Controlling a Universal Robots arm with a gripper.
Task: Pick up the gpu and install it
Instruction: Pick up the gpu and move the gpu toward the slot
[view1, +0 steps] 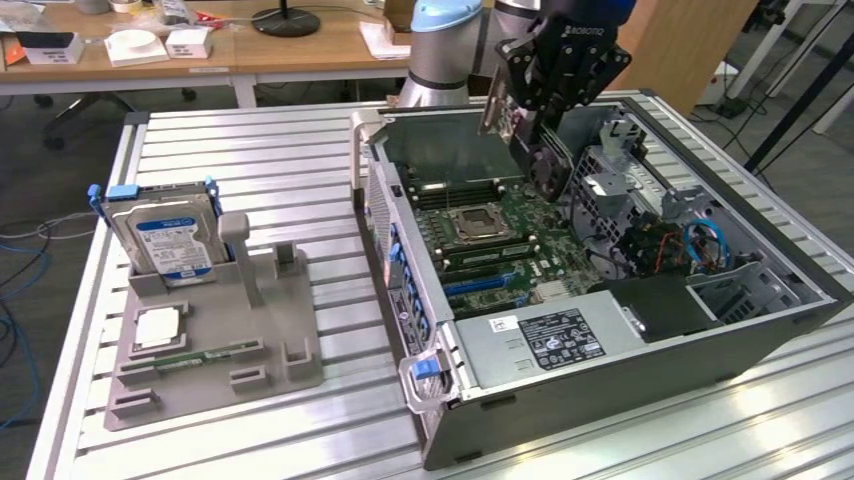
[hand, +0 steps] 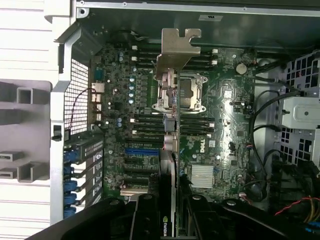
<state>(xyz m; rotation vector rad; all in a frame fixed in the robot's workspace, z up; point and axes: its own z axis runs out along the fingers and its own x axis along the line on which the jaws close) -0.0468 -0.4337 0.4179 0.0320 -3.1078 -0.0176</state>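
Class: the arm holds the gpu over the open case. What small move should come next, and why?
Probably ease the gpu across toward the blue slot. The gripper grips the card above the motherboard, with its bracket seen over the processor socket, while the slot lies off to one side.

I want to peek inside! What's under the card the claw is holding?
Under the gpu sits the motherboard, with its processor socket and memory slots. The strip right beneath the card is covered.
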